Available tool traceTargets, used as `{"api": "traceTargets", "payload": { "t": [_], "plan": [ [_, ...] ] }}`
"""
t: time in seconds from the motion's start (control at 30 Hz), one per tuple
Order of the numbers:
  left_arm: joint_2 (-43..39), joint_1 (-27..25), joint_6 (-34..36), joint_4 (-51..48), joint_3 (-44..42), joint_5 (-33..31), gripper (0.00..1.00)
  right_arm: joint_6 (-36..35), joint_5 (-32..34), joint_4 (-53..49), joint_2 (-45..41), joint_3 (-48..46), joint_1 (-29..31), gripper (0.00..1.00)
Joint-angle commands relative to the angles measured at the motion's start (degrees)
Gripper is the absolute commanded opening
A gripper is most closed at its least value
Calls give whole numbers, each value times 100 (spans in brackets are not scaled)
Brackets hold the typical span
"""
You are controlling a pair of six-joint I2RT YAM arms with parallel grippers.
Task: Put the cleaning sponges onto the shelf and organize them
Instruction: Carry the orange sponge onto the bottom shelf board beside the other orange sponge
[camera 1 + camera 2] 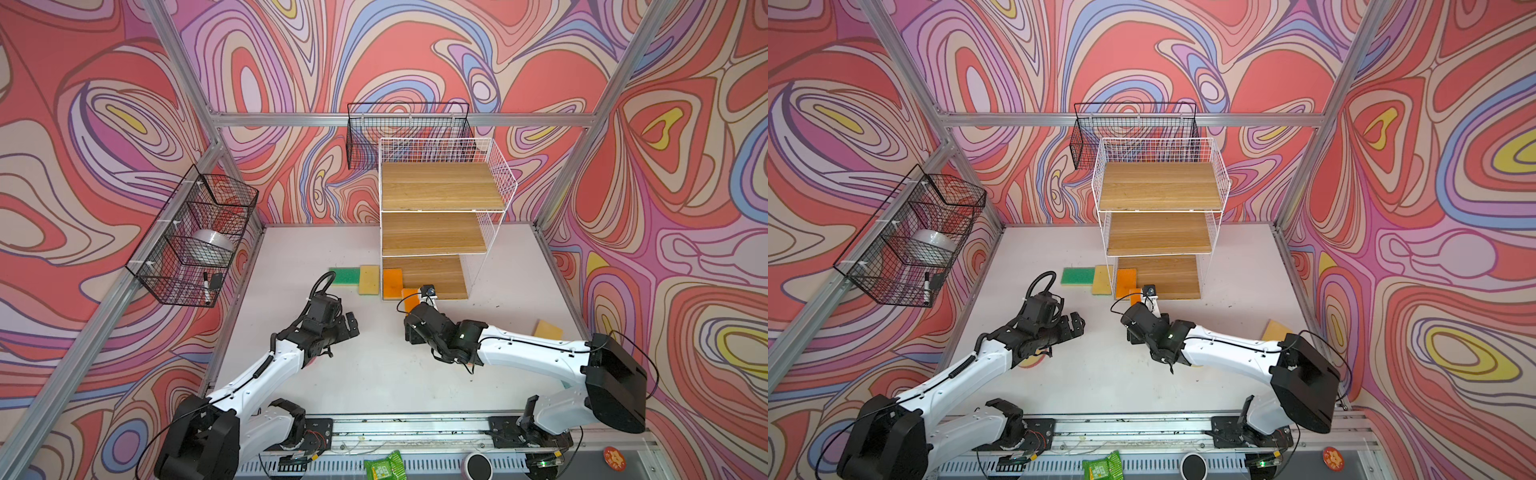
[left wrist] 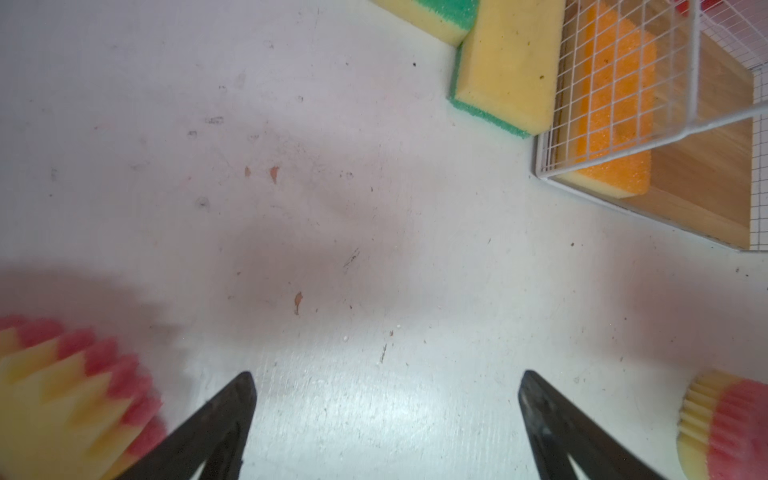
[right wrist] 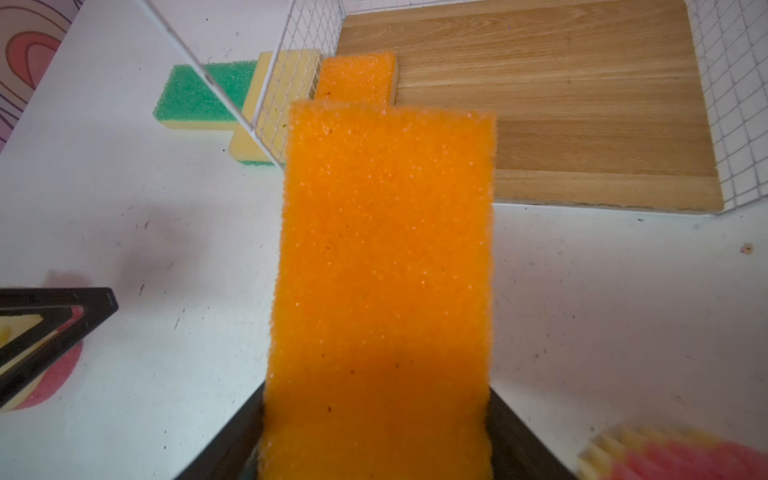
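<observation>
- Sponge (image 3: pixel 386 249), orange, is sitting gripped in the right gripper (image 3: pixel 378 432), jutting ahead of its jaws toward the shelf (image 1: pixel 440 187), at the centre of both top views.
- Left gripper (image 2: pixel 386 380) is hovering spread wide and empty, pink sponges (image 2: pixel 62 395) lying beside it.

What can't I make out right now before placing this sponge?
- Right gripper: right wrist view, the held orange sponge covers where it grips.
- Round pink-and-yellow sponges: left wrist view, blurred and cut off by edges.
- Yellow sponge: in both top views, the right arm hides its near end.
</observation>
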Motion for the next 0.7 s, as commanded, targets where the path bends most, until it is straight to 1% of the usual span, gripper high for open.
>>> {"api": "traceTargets", "payload": {
  "t": [0.0, 0.17, 0.4, 0.57, 0.67],
  "plan": [
    [164, -24, 61, 399, 228, -90, 100, -455, -625, 586, 85, -130, -470, 73],
    [334, -16, 62, 608, 248, -119, 100, -998, -1025, 925, 675, 125, -917, 75],
    [416, -17, 99, 735, 293, -316, 100, -1120, -1280, 1221, 1448, 484, -1429, 76],
    [472, -12, 120, 834, 363, -328, 100, -1227, -1454, 1386, 1756, 713, -1578, 76],
    [576, -19, 130, 898, 408, -380, 100, -1330, -1473, 1320, 2084, 935, -1595, 76]
  ]
}}
